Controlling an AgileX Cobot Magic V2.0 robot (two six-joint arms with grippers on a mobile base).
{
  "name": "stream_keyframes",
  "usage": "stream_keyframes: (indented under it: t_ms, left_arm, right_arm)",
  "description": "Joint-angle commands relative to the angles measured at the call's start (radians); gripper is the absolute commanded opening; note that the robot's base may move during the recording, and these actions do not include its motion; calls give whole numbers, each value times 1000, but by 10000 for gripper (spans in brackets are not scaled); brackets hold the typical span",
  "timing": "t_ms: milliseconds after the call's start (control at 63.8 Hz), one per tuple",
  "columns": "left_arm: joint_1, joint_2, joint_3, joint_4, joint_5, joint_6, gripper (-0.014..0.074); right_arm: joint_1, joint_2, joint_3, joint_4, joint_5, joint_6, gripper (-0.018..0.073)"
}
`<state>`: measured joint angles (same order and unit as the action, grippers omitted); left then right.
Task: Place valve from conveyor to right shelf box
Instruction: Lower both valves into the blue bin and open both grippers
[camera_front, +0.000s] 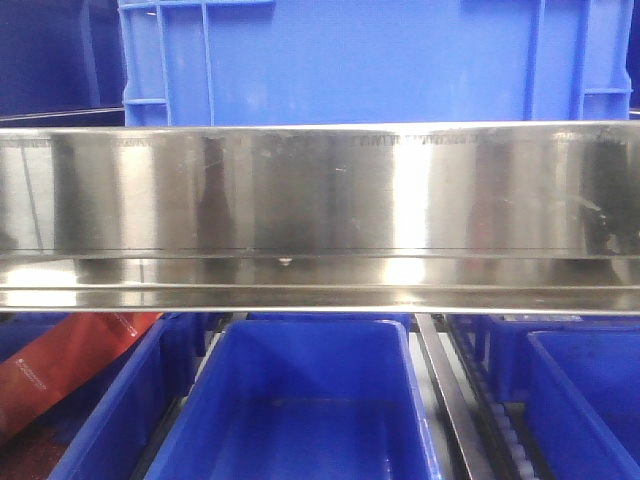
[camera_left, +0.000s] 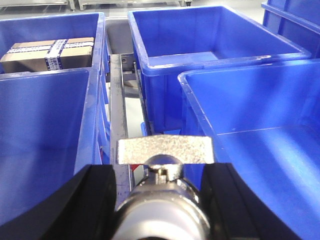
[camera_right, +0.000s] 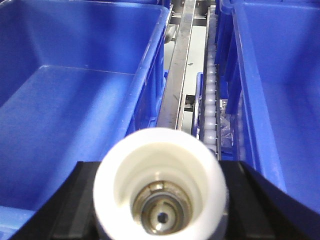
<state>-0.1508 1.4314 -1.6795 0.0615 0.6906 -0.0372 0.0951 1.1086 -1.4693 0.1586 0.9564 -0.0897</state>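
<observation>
The white-ended valve (camera_right: 160, 165) is clamped in the right gripper (camera_right: 160, 200), over the roller rail (camera_right: 210, 100). It should be carried rightward above the blue box (camera_right: 280, 75) and lowered before release. The left gripper (camera_left: 162, 200) is clamped on a winged valve (camera_left: 165, 150).

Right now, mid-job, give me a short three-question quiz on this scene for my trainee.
1. True or false: the left end effector holds nothing.
2. What lies in the far-left blue bin in the left wrist view? A) a taped cardboard box B) a coil of hose C) loose bolts
3. Fill in: the valve in the right end effector ends in a ____ cup-shaped cap.

Key: 1 false, it grips a metal valve with a flat handle; 2 A; 3 white.
</observation>
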Motion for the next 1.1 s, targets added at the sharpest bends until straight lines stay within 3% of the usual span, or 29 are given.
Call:
stream_keyframes:
  t_ms: [0, 329, 518, 816, 973, 1082]
  left_arm:
    - [-4, -13, -10, -4, -58, -5, -111]
    - [-6, -13, -23, -4, -79, 16, -111]
    - [-100, 17, -151, -4, -5, 79, -111]
    - [-306, 169, -319, -11, 85, 83, -111]
    - [-325, 265, -319, -125, 101, 83, -111]
    - [-325, 324, -319, -137, 103, 83, -111]
  right_arm:
    - [-2, -13, -17, -4, -75, -2, -151]
    - [-2, -13, -28, -4, -106, -2, -151]
    - [3, 33, -125, 9, -152, -18, -151]
    - [186, 250, -337, 10, -176, -35, -151]
    - [258, 380, -391, 10, -180, -35, -151]
    - [273, 454, -393, 10, -179, -35, -151]
